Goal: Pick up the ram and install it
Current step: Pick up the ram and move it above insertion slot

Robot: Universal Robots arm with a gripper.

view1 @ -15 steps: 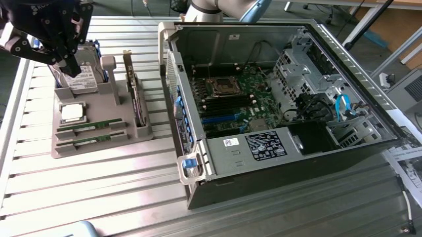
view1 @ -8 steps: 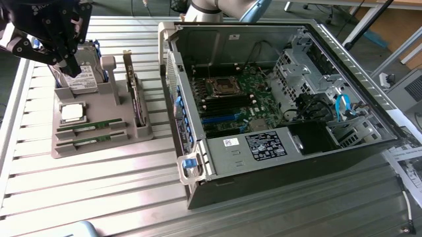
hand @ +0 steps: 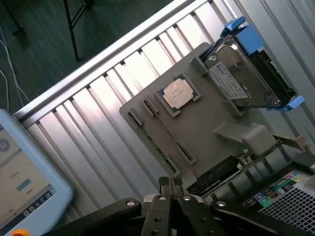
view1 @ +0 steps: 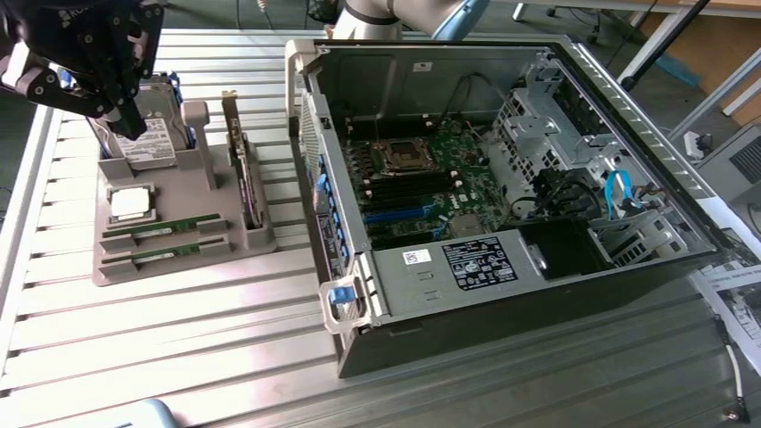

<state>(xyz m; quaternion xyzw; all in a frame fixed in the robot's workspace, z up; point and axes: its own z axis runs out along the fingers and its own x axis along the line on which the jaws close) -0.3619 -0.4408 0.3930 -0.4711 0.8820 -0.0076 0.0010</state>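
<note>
Two ram sticks lie edge-up in slots at the front of a grey holder (view1: 178, 267), one (view1: 160, 229) just behind the other (view1: 163, 253). In the wrist view a ram stick (hand: 167, 132) shows as a thin strip along the holder (hand: 206, 123). My black gripper (view1: 128, 123) hangs above the holder's far end, over the hard drive (view1: 149, 134), well clear of the ram. Its fingers (hand: 170, 182) are pressed together with nothing between them. The open computer case (view1: 356, 294) lies at the exterior view's right, with the motherboard's memory slots (view1: 411, 185) exposed.
A silver processor (view1: 131, 203) sits in the holder between drive and ram. An expansion card (view1: 244, 169) stands upright along the holder's right side. A screen device (hand: 19, 187) lies on the slatted metal table (view1: 178, 357). Papers (view1: 732, 285) lie beside the case.
</note>
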